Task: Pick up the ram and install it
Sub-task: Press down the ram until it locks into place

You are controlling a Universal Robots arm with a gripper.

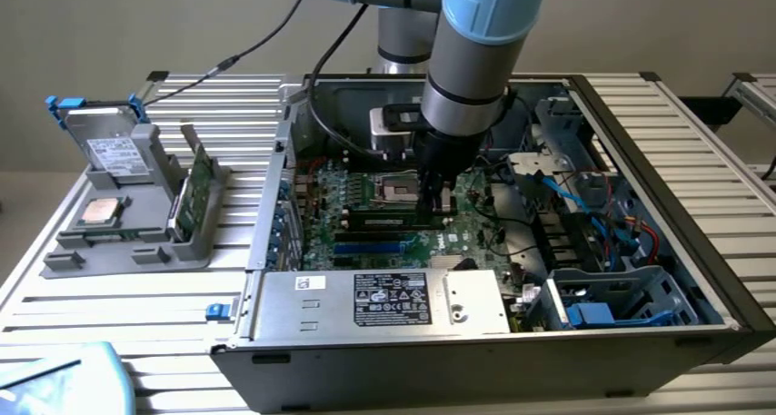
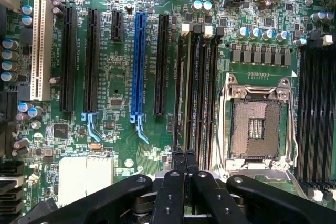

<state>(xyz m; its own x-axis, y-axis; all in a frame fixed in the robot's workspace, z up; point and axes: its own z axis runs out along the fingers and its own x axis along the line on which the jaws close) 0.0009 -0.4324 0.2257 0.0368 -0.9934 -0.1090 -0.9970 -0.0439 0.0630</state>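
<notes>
While hovering over the glossy green motherboard (image 2: 131, 51), black metal tool (image 2: 185, 157), fingers pressed together, beside long dark memory slots (image 2: 197, 87).

arm (image 1: 467, 61): grey tube, light-blue joint caps | gripper (image 2: 184, 163): black fingers (small screws) | cable: black

Green motherboard (image 2: 121, 66), blue slot (image 2: 139, 66), white slot (image 2: 41, 51), black gripper (image 2: 185, 163)

Only "DELL" on the motherboard can be read here.
The black label (image 1: 392, 298) on the silver power supply (image 1: 378, 303) carries white print and what may be certification marks, too small to read; the rest of the motherboard (image 2: 121, 66) silkscreen beside its slots is likewise illegible.
</notes>
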